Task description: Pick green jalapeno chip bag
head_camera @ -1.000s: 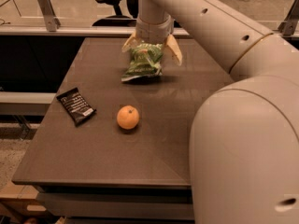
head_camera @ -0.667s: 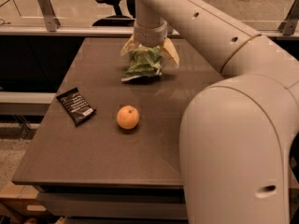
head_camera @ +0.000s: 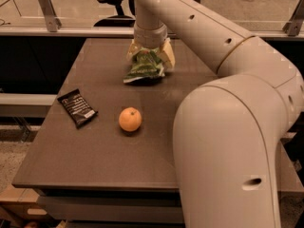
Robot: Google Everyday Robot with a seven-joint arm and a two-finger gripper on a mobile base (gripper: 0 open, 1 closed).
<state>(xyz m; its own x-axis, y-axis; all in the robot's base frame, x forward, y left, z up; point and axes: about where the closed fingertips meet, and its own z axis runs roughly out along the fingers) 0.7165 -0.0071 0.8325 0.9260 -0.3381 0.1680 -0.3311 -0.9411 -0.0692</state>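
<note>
Overhead, gripper (head_camera: pixel 150 61) straddles green jalapeno chip bag (head_camera: pixel 143 70).

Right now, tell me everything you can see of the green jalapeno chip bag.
The crinkly green jalapeno chip bag looks like thin, crumpled foil with unreadable pale markings. It is at the far side of the dark brown table, its upper part within the robot's pale gripper, which reaches down from above. Its lower edge fans toward the camera; it rests on the table.

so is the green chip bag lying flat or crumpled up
Crumpled: the green jalapeno chip bag bunches up between the gripper's fingers at the table's far end. Not lifted.
</note>
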